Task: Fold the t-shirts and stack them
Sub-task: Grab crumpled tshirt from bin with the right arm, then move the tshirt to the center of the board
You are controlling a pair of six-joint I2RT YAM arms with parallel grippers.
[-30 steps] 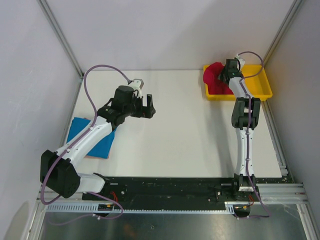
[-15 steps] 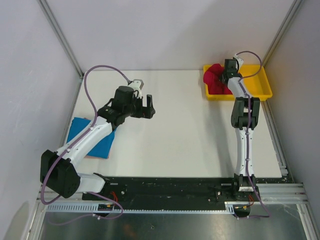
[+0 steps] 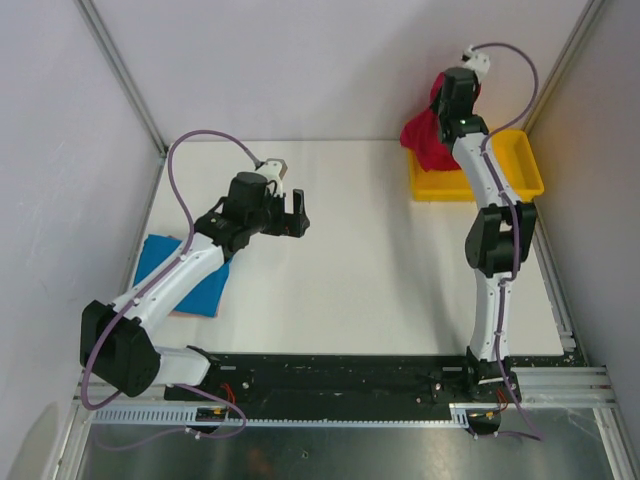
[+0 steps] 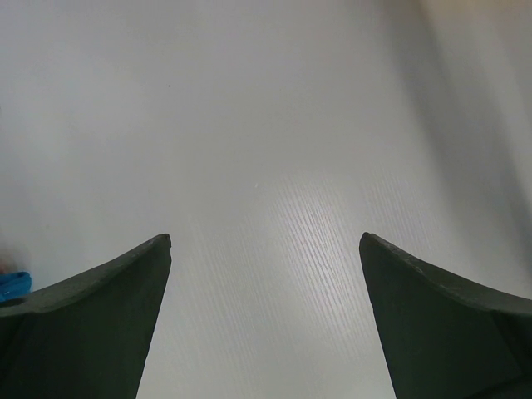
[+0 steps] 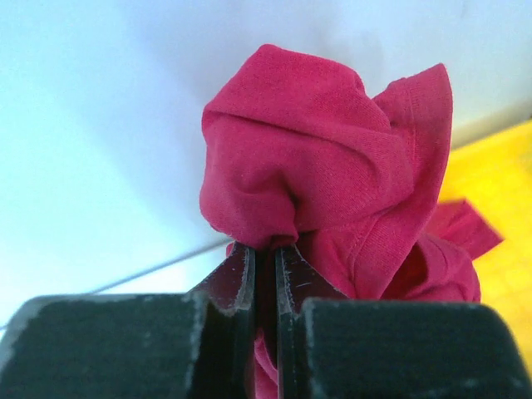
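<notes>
The crimson red t-shirt [image 3: 425, 137] hangs bunched from my right gripper [image 3: 447, 104], lifted above the left end of the yellow tray [image 3: 520, 172]. In the right wrist view the gripper [image 5: 266, 248] is shut on a fold of the red shirt [image 5: 324, 166]. The blue t-shirt [image 3: 200, 285] lies as a folded rectangle at the table's left edge, partly under my left arm. My left gripper [image 3: 295, 214] is open and empty above the bare table, right of the blue shirt; its wrist view [image 4: 266, 241] shows only white tabletop and a sliver of blue [image 4: 12, 284].
The yellow tray stands at the table's back right corner. Grey walls close the back and sides. A metal rail [image 3: 560, 310] runs along the table's right edge. My arm bases sit on the black strip [image 3: 340, 378] at the near edge.
My right gripper has risen from the tray with the red shirt, which now hangs in the air over the tray's left end. The left arm has not moved.
</notes>
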